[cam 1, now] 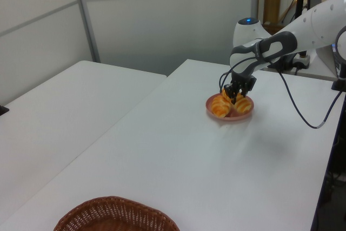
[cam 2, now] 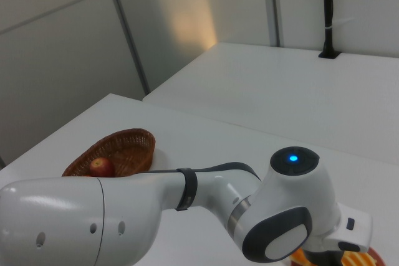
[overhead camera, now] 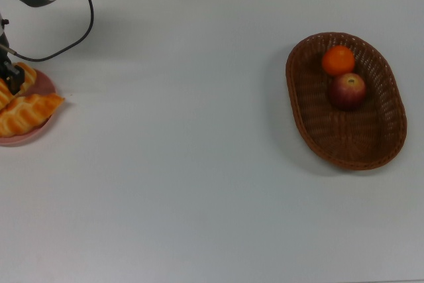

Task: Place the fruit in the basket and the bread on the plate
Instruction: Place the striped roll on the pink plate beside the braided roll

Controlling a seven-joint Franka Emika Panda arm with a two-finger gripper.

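Note:
At the top view's left edge the pink plate [overhead camera: 45,84] holds the braided loaf [overhead camera: 30,109]. The ridged roll [overhead camera: 25,74] rests on the plate beside it, and my gripper [overhead camera: 9,72] is opening on it across its middle. The left view shows the gripper [cam 1: 236,92] down on the plate [cam 1: 230,118], with the loaf [cam 1: 219,106] and the roll [cam 1: 244,105] below it. At the top view's right, the wicker basket [overhead camera: 358,138] holds the tangerine [overhead camera: 338,60] and the apple [overhead camera: 348,89]. In the right view the arm hides part of the plate.
A black cable [overhead camera: 83,21] runs from the arm across the table's far left corner in the top view. White table surface lies between the plate and the basket. The right view shows the basket [cam 2: 124,144] with the apple [cam 2: 100,167] behind the arm.

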